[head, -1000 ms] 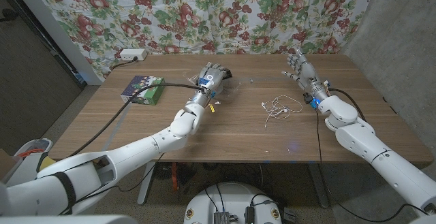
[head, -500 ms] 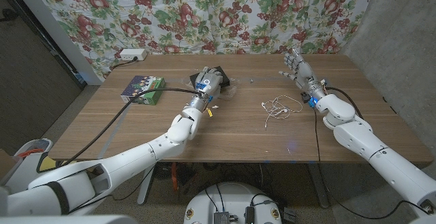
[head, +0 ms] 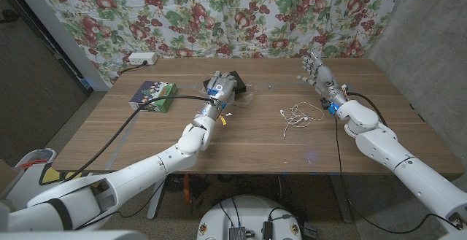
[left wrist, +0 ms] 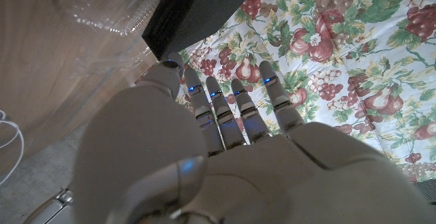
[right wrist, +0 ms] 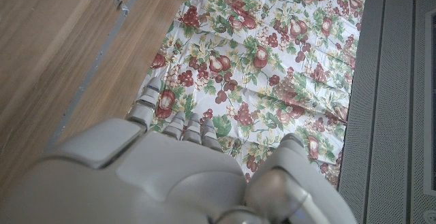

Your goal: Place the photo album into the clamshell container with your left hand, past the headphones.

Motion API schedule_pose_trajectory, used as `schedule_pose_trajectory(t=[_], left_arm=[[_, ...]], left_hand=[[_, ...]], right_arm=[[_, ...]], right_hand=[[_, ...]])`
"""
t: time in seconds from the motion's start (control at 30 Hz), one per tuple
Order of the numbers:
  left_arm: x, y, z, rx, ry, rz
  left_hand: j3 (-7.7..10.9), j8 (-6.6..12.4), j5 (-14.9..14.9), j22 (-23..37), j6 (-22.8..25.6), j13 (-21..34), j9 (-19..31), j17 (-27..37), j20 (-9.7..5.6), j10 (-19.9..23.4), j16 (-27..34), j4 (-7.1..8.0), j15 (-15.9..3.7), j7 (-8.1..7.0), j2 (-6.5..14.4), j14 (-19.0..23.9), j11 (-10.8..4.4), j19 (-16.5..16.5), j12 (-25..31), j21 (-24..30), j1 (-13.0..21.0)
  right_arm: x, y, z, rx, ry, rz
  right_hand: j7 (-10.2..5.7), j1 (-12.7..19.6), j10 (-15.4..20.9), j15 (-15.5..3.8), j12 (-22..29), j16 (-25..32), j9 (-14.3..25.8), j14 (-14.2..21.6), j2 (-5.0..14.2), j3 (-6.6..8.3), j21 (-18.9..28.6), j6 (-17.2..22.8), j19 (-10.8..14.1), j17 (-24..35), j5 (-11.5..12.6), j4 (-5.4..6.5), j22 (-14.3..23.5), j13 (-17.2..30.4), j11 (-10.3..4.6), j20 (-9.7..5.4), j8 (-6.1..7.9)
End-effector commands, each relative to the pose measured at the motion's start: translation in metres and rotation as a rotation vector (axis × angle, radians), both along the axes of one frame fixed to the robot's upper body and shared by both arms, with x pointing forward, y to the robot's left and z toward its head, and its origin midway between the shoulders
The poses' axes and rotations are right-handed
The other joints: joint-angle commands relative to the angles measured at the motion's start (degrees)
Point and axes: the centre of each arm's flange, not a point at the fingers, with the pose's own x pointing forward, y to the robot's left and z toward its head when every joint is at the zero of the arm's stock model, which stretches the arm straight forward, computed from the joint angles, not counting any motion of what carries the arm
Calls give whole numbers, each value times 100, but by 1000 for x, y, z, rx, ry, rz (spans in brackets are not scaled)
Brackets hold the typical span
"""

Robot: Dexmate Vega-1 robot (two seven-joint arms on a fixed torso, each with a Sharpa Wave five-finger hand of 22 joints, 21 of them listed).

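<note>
The dark photo album (head: 238, 78) lies tilted at the clear clamshell container (head: 246, 96) near the table's far middle. My left hand (head: 220, 87) is over its left part, fingers straight and apart, holding nothing. In the left wrist view the fingers (left wrist: 235, 108) reach toward the album's (left wrist: 197, 9) edge, with the container's clear plastic (left wrist: 102, 9) beside it. The headphones (head: 296, 114), a tangle of white wired earbuds, lie to the right of the container. My right hand (head: 315, 71) is raised at the far right, fingers spread, empty.
A green box (head: 153, 96) sits on the table's left side, with a black cable running past it. A white power strip (head: 140, 59) lies at the far left edge. A floral curtain hangs behind the table (head: 241, 141).
My left hand has drawn slightly back to the left, so more of the dark album shows beside it. The right hand has shifted a little to the left.
</note>
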Motion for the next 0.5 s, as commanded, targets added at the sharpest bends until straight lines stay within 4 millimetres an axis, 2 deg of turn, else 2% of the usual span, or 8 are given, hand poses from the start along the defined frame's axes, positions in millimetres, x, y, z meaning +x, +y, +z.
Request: schedule_pose_trajectory(t=[0.03,0.3,0.5], left_arm=[[-11,3,17,-105,-27,-20],[-21,4,29,-196,-29,-33],[-29,6,35,-250,-35,-47]], left_hand=[[-116,-85,27,16,-102,-22,4,-29,25,-95,31,37,-315,-7,-98,-35,3,-29,-2,-57,-205],[-300,-230,31,15,-243,-89,-8,-42,33,-175,40,181,-263,29,-185,-98,-8,-40,12,-154,-631],[-330,-341,65,17,-421,-127,-13,-62,101,-332,12,171,-174,12,-235,-186,81,-108,-19,-237,-750]], right_arm=[[-2,4,3,-2,-1,-6],[-4,3,4,9,0,-14],[-6,5,3,8,4,-19]], right_hand=[[-24,7,26,8,31,27,28,11,14,9,-11,48,52,25,-12,6,17,16,14,20,10],[-29,5,26,19,30,30,28,22,10,7,-15,49,43,24,-13,4,17,16,41,30,9],[-27,1,22,29,28,32,28,30,8,5,-14,50,43,24,-13,4,17,17,42,34,9]])
